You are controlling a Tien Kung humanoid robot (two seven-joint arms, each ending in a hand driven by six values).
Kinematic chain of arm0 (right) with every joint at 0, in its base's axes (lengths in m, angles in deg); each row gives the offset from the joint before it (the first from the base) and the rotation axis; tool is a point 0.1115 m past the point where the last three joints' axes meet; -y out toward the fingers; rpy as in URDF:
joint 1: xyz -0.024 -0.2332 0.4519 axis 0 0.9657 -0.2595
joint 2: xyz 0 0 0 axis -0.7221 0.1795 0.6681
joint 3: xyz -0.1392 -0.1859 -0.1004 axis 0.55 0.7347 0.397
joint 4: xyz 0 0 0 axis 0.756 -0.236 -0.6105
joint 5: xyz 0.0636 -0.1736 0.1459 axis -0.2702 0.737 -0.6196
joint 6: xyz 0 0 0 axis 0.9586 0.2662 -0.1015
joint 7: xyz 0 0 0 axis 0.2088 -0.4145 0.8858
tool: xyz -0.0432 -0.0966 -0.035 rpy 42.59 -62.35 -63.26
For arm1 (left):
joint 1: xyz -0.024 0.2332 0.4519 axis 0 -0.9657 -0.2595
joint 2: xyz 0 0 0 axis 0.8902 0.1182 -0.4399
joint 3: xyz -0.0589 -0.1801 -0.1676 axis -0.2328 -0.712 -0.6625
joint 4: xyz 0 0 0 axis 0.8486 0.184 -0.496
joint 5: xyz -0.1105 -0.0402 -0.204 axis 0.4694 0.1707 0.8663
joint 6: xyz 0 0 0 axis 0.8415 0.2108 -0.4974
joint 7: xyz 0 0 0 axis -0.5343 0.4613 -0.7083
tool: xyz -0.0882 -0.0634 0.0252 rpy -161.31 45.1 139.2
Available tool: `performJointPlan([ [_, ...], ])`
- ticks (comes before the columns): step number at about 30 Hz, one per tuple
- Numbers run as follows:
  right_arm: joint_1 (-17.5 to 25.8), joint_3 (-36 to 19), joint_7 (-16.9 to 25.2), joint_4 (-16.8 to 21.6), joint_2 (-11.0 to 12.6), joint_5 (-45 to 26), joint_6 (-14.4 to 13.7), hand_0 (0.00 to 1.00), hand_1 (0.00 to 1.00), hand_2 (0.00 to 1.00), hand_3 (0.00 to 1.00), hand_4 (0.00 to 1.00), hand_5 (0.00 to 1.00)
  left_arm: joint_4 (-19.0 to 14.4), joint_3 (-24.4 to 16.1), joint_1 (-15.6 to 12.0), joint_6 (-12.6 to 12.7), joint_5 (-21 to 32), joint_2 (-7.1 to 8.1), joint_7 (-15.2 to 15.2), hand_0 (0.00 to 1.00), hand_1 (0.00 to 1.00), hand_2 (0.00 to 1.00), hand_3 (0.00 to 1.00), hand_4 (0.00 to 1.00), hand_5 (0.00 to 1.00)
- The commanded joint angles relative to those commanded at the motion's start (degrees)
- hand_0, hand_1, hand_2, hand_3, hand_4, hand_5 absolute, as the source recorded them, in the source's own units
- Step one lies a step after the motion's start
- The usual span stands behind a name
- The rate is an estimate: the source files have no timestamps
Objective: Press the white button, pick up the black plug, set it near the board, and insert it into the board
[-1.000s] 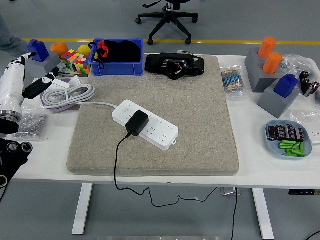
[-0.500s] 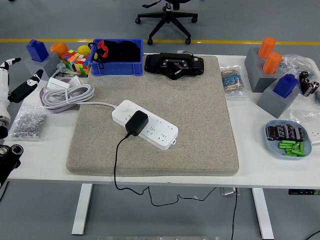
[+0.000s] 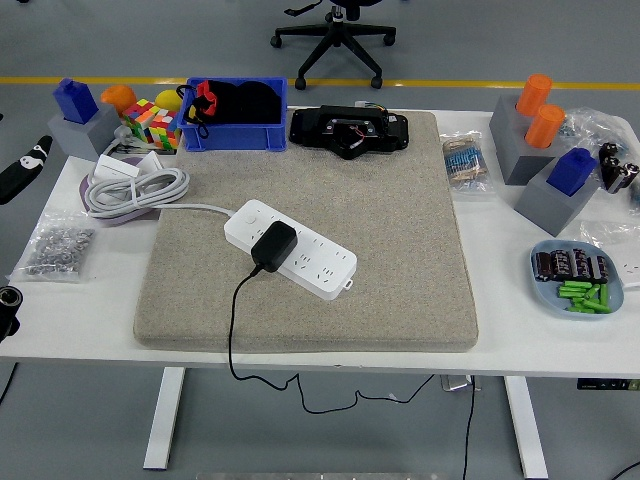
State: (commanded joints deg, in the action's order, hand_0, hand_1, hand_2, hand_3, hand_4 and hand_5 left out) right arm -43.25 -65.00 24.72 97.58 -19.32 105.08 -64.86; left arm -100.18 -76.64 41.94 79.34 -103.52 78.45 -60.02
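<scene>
I see a white power strip point(image 3: 290, 252) lying on the grey mat point(image 3: 310, 230), its long axis running from upper left to lower right. The black plug point(image 3: 273, 246) sits in it, cord trailing toward the desk's point(image 3: 100, 300) near edge. The left hand point(image 3: 20, 175) barely shows at the left edge; I cannot tell its fingers' state.

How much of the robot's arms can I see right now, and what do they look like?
Very little. At the left edge, a black piece with a small white marking shows, and lower down a dark rounded part with a ring-shaped end. The black piece is part of the left hand's fingers, and nothing of the right arm is visible.
</scene>
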Motion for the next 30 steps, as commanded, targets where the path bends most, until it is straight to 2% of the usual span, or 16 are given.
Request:
performJointPlan([
  [13,0.94,-1.32,-0.01,-0.31,-1.19,0.73,0.03,0.662,0.667,0.63,0.618,0.694,0.475,-1.4,-1.35,-2.9,-0.88,-0.6,-2.15,0.61,0.937,0.912,0.868,0.816,0.853,0.648],
  [30,1.95,-4.27,-0.03,-0.52,-1.74,1.81,0.06,0.662,0.667,0.63,0.618,0.693,0.477,-2.54,-4.57,-4.8,-1.46,-2.2,-3.04,1.08,0.937,0.911,0.866,0.815,0.852,0.641],
])
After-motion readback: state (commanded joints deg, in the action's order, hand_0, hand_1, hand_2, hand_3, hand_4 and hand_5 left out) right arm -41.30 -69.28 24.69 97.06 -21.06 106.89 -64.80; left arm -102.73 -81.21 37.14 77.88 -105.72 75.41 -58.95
